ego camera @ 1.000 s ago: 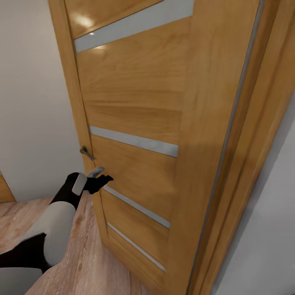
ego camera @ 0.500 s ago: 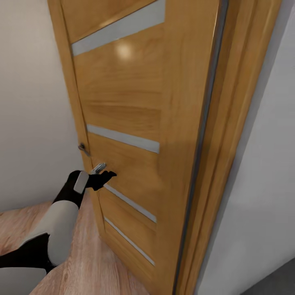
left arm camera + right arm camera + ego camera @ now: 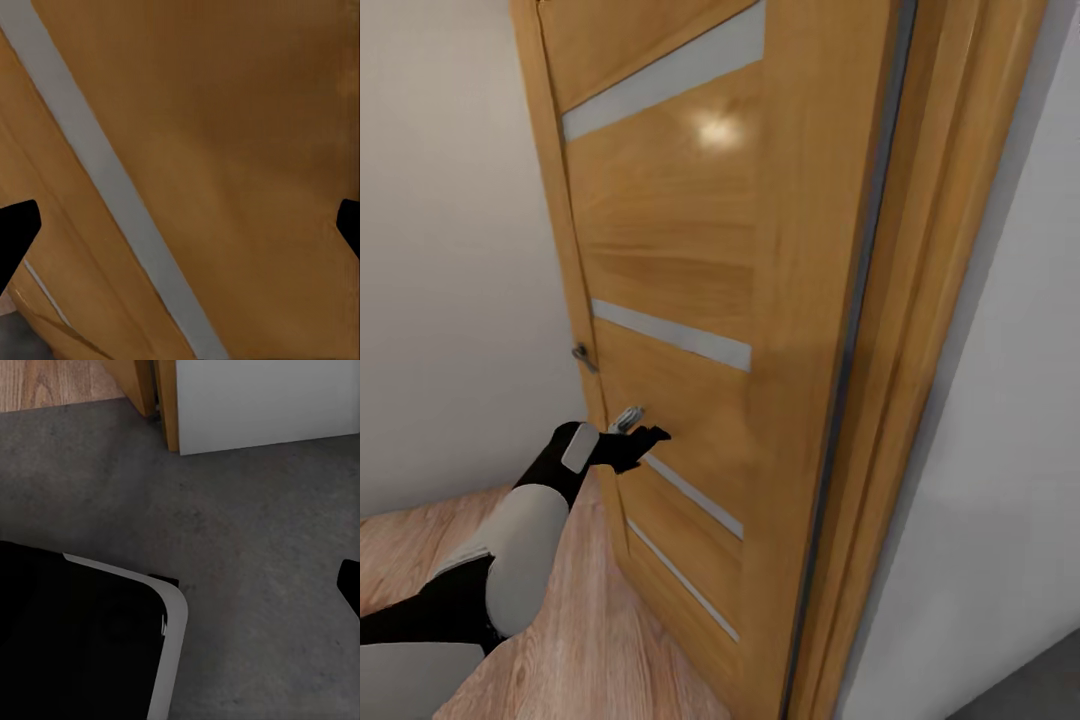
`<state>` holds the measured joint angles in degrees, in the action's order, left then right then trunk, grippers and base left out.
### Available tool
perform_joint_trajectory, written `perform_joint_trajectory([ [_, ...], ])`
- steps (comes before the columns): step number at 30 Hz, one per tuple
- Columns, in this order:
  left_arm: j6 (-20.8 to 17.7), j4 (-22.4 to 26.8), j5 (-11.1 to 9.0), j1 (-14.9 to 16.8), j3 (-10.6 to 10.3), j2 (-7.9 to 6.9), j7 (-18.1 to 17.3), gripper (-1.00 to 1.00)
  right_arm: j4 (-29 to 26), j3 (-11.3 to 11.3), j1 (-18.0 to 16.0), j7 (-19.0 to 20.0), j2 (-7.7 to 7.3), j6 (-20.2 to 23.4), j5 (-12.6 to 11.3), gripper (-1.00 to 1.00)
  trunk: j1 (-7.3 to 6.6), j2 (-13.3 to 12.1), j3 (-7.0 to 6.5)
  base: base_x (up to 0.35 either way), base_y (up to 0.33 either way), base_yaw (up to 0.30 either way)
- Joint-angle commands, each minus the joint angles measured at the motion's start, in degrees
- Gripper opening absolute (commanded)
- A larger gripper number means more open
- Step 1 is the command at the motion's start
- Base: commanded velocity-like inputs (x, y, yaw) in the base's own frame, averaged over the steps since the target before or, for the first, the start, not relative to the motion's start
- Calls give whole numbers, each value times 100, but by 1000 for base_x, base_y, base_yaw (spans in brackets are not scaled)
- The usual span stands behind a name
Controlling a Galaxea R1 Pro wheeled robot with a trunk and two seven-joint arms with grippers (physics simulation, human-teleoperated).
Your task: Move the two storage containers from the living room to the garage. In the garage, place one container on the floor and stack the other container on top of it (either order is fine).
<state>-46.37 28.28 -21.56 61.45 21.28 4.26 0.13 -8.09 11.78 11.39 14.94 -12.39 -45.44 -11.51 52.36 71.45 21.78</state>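
The two storage containers are out of view. My left gripper [image 3: 650,438] is open and rests against the face of a wooden door [image 3: 690,250], just below its silver handle [image 3: 627,418]. In the left wrist view the left gripper [image 3: 180,232] has its black fingertips [image 3: 16,225] spread wide, with only the door panel and a grey stripe [image 3: 112,187] between them. My right gripper [image 3: 180,592] hangs open over the dark grey concrete floor [image 3: 247,510], holding nothing.
The door frame [image 3: 940,250] and a white wall [image 3: 1010,450] stand close on the right. Light wood plank flooring [image 3: 560,650] lies on the near side of the door. In the right wrist view, my black base [image 3: 75,645] sits on the concrete away from the frame's foot [image 3: 169,412].
The view shifted at first. Since then the door's free edge and handle have swung to the right, away from me, and my left gripper has followed it to the right.
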Motion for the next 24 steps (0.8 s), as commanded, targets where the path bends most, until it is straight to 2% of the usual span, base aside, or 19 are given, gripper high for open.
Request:
perform_joint_trajectory([
  [1,-5,47,-296,41,-107,420,-535,100,0,0,2,0,0,0,0,100,0,0,-1,0,0,0],
  [3,-6,240,-296,54,-223,402,-645,100,0,0,2,0,0,0,0,100,0,0,-1,0,0,0],
  [5,-17,834,-290,53,-266,267,-742,100,0,0,2,0,0,0,3,100,0,0,-1,0,0,0],
  [6,-21,973,-290,53,-266,232,-747,100,0,0,3,0,0,0,4,100,0,0,-1,0,0,0],
  [8,-58,1732,-278,52,-248,18,-747,100,0,2,2,6,0,0,7,100,0,0,-1,0,0,0],
  [9,-72,1879,-277,52,-237,-35,-746,100,0,3,2,6,0,0,8,100,0,0,-1,0,0,0],
  [10,-126,2253,-273,42,-170,-186,-740,100,0,6,3,8,0,0,8,100,0,0,-1,0,0,0],
  [12,-193,2494,-267,30,-17,-327,-737,100,0,8,3,8,0,0,9,100,0,0,-1,0,0,0],
  [13,-218,2544,-266,27,46,-369,-738,100,0,8,3,8,0,0,9,100,0,0,-1,0,0,0],
  [15,-314,2672,-255,15,315,-507,-741,100,0,9,1,9,0,0,9,100,0,0,-1,0,0,0],
  [19,-354,2619,-246,9,442,-561,-744,100,0,5,2,9,0,0,9,100,0,0,-1,0,0,0],
  [24,-356,2411,-243,8,470,-573,-750,100,16,1,3,5,0,6,9,100,0,0,-1,0,0,-51],
])
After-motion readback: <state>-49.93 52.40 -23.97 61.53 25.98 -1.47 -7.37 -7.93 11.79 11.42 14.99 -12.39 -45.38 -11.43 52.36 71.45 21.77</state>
